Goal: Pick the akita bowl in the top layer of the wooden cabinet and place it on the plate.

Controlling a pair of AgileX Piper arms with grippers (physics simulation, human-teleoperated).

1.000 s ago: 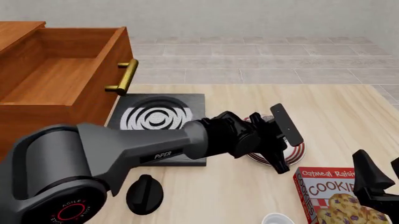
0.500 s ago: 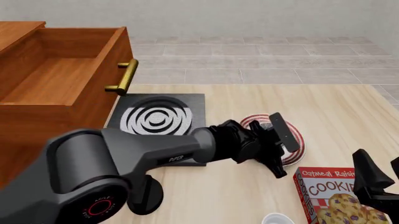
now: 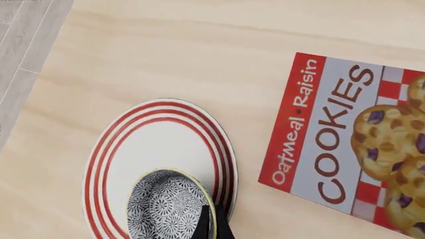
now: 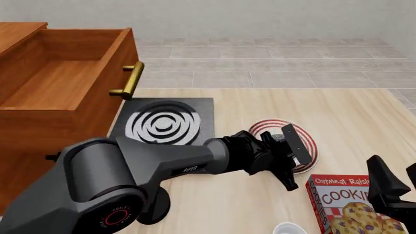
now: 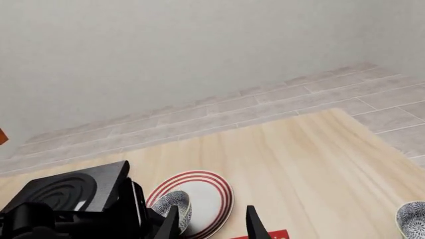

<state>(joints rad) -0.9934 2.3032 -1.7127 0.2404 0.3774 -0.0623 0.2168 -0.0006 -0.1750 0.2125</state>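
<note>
Akita bowl point(image 3: 169, 206): sitting over the near part of the plate point(image 3: 159, 149), speckled wall showing, with one dark finger point(image 3: 214, 224) of your left gripper point(image 4: 289, 158) lying against its rim. Whether that gripper is clamping the rim or has let it go, you cannot tell; the second finger is hidden in every view. The bowl is lying directly at those fingertips, so any coming move is turning on a straight lift away rather than a sideways drag.

Right gripper point(image 5: 211, 221): hanging nearest you at the right edge, fingers parted and holding nothing, just this side of the cookie box point(image 4: 348, 202). Your left arm is far the closer of the two to the bowl.

Plate: lying just beyond the box, right of the stove slab point(image 4: 165, 127).

Top layer point(image 4: 62, 80): standing pulled out at far left of the wooden cabinet point(image 4: 26, 141), its interior showing bare, well apart from the plate.
</note>
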